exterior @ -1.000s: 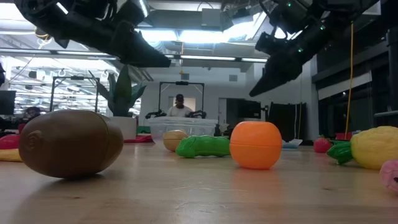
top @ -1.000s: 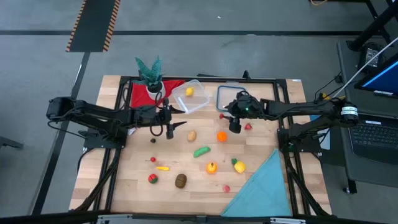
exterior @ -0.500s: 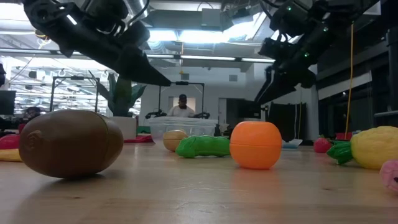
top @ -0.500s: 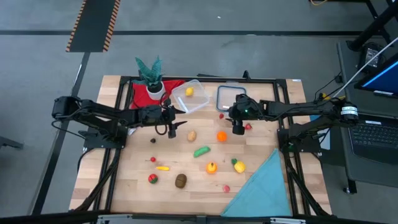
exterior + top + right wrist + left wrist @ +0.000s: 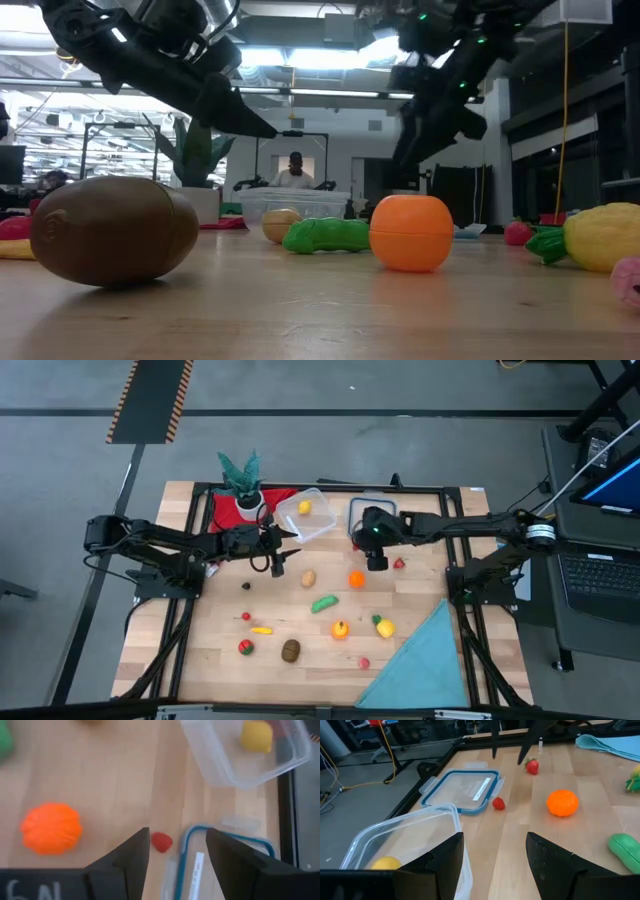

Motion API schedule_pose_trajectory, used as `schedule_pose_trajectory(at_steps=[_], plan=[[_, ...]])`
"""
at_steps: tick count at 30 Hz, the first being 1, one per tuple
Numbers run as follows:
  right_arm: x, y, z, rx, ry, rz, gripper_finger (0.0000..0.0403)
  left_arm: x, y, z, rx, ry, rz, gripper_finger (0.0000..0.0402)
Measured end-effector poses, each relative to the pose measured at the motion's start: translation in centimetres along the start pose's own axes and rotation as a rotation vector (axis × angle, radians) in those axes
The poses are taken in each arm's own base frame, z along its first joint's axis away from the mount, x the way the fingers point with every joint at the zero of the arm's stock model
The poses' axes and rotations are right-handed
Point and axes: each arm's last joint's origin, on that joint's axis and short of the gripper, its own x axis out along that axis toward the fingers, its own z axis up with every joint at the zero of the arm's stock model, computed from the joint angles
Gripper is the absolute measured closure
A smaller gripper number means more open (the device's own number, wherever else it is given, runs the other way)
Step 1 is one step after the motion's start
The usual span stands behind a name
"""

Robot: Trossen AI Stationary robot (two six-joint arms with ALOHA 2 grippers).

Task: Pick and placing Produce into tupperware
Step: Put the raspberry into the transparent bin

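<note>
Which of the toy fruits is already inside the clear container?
Only the small yellow fruit lies inside the clear container. All the other toy pieces, such as the orange and the green one, lie on the bare wooden table.

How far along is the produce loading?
Done: one yellow piece sits in the tupperware. In hand: nothing; the right gripper hangs open above a small red piece, and the left gripper is open near the tupperware. Left: everything else lies on the table.

Potted plant (image 5: 241, 482): stood at table's far edge, on red cloth (image 5: 228, 510)
Lid (image 5: 362, 515): lay flat, blue-rimmed
Teal cloth (image 5: 424, 665): covered near right corner
</note>
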Motion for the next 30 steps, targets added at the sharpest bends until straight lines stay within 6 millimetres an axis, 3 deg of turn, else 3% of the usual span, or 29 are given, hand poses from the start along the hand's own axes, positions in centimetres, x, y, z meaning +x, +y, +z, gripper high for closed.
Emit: schedule_pose_trajectory(at_steps=[12,22,30], plan=[[3.3,-1.5,1.9,-0.273,0.211,0.129,0.0206,0.0,0.0,-0.1,0.001,0.006,-0.001,0.0195],[6.4,-0.7,1.1,-0.419,0.312,0.23,0.0209,0.0,0.0,-0.1,0.002,0.005,-0.001,0.0195],[7.5,-0.6,1.1,-0.471,0.309,0.221,0.0232,0.0,0.0,-0.1,0.001,0.005,-0.001,0.0195]])
